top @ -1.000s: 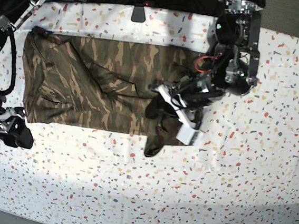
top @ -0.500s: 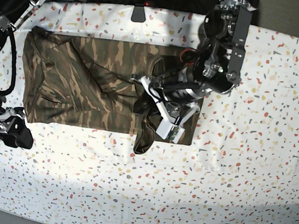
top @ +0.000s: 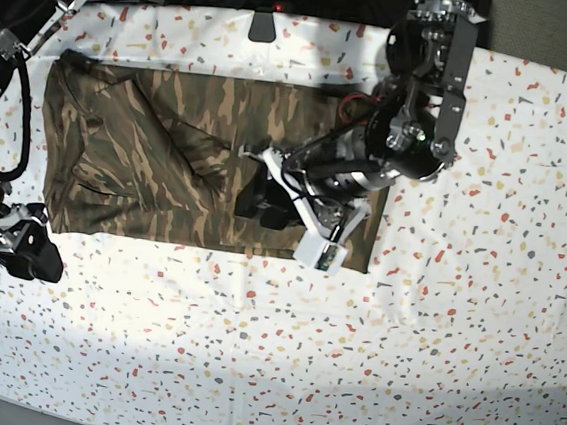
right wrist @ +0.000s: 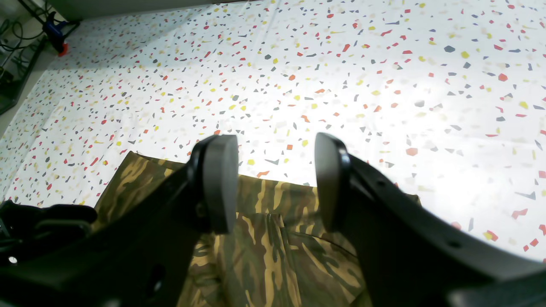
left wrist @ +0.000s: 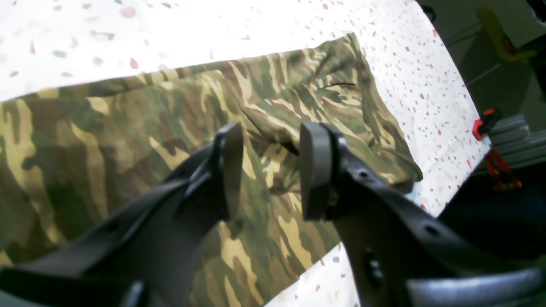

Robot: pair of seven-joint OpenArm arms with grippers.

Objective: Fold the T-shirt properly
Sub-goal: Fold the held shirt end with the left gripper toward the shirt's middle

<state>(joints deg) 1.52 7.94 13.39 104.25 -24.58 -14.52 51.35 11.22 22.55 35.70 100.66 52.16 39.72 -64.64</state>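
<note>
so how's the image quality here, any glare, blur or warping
Left wrist view: the tablecloth is blown out to near white and soft, and the left tool is close and slightly blurred over the T-shirt. Right wrist view: strong glare on the cloth, and the right tool looms large and dark. Base view: a bright sunlit band crosses the tablecloth, and its edges bow from the wide lens.

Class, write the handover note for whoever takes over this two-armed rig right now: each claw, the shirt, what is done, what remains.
Left claw: open, empty, well above the T-shirt.
Right claw: open, empty, beside the shirt's near edge.
Shirt: lies on the speckled table, no flap hanging free in the base view.
Done: one side folded over onto the shirt; the cloth is creased.
Left: fold it smaller and square it up.
</note>
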